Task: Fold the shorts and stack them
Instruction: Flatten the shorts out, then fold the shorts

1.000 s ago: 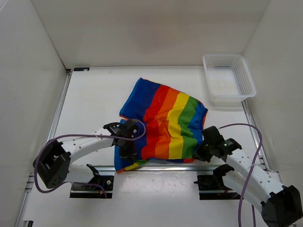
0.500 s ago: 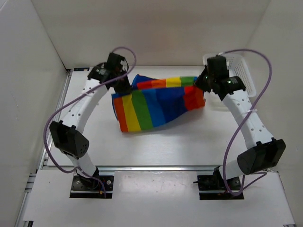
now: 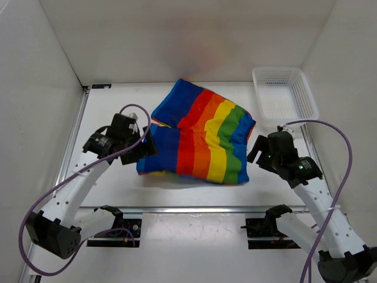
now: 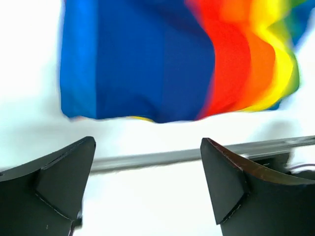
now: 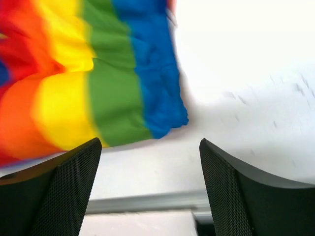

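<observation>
1. The shorts (image 3: 197,138) lie on the white surface (image 3: 118,112), spread between the two end effectors. They are folded, with one layer lying over another. Their stripes run blue, red, orange, yellow, green and blue from the left end effector's side across to the right one's.
2. The left end effector (image 3: 146,144) sits just beside the blue edge of the shorts. In the left wrist view its fingers (image 4: 59,182) stand wide apart with nothing between them. The blue cloth (image 4: 138,64) lies ahead of the gap (image 4: 147,142).
3. A metal rail (image 4: 162,157) runs across the surface on the near side of both the left end effector's fingertips and the cloth's nearest edge.
4. The right end effector (image 3: 254,150) sits just beside the opposite edge of the shorts. Its fingers (image 5: 64,187) are also spread apart and hold nothing. In the right wrist view a blue and green corner of the cloth (image 5: 142,93) lies ahead of the gap (image 5: 150,142) and to its left.
5. A white mesh basket (image 3: 306,97) stands beyond the right end effector, well apart from it, near the far corner of the shorts.
</observation>
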### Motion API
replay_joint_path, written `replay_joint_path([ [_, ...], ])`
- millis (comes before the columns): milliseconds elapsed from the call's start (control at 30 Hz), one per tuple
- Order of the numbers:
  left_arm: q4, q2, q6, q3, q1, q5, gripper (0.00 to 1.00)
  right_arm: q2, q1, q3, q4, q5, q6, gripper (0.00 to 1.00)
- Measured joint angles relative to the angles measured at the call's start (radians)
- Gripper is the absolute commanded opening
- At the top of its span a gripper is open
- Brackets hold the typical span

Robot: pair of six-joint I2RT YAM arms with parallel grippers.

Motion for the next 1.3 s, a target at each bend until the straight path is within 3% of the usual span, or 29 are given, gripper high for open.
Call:
replay_joint_path([
  [33,-0.007,-0.007,-0.005,-0.042,0.003,0.002,1.00,-0.003,-0.002,-0.028,-0.023,0.005,0.002,0.86],
  [133,-0.022,0.013,-0.019,-0.106,0.011,0.000,0.74,0.025,-0.004,-0.050,-0.062,0.009,0.011,0.73],
  [167,-0.022,0.019,-0.024,-0.113,0.013,-0.004,0.59,0.035,-0.004,-0.050,-0.062,0.005,0.019,0.69],
  [200,-0.021,0.022,-0.031,-0.119,0.015,-0.007,0.57,0.040,-0.004,-0.050,-0.063,0.002,0.026,0.69],
  [267,-0.011,0.020,-0.041,-0.141,0.018,-0.010,0.60,0.060,-0.005,-0.051,-0.066,-0.014,0.045,0.69],
  [300,-0.002,0.018,-0.050,-0.161,0.018,-0.010,0.67,0.066,-0.005,-0.057,-0.065,-0.030,0.055,0.69],
  [333,0.010,0.013,-0.071,-0.203,0.018,-0.011,0.82,0.067,-0.008,-0.071,-0.058,-0.047,0.069,0.70],
  [467,0.024,0.010,-0.132,-0.347,0.019,0.009,0.96,0.031,-0.029,-0.203,-0.026,-0.138,0.130,0.76],
  [633,0.070,0.014,-0.242,-0.503,0.037,0.063,0.96,-0.048,-0.051,-0.396,0.034,-0.246,0.225,0.77],
  [967,0.229,0.227,-0.291,-0.521,0.145,0.074,0.92,0.054,-0.096,-0.503,0.266,-0.308,0.330,0.66],
  [1067,0.244,0.272,-0.290,-0.516,0.166,0.085,0.83,0.147,-0.112,-0.503,0.347,-0.312,0.332,0.57],
  [1133,0.244,0.280,-0.287,-0.513,0.168,0.088,0.71,0.200,-0.123,-0.503,0.386,-0.321,0.331,0.52],
  [1200,0.246,0.294,-0.284,-0.507,0.168,0.093,0.57,0.225,-0.129,-0.503,0.427,-0.322,0.328,0.40],
  [1233,0.248,0.301,-0.282,-0.505,0.168,0.095,0.33,0.236,-0.129,-0.503,0.438,-0.320,0.326,0.34],
  [1267,0.249,0.306,-0.288,-0.503,0.168,0.095,0.23,0.245,-0.129,-0.503,0.444,-0.321,0.328,0.28],
  [1300,0.259,0.313,-0.283,-0.502,0.169,0.090,0.15,0.251,-0.134,-0.503,0.452,-0.316,0.319,0.15],
])
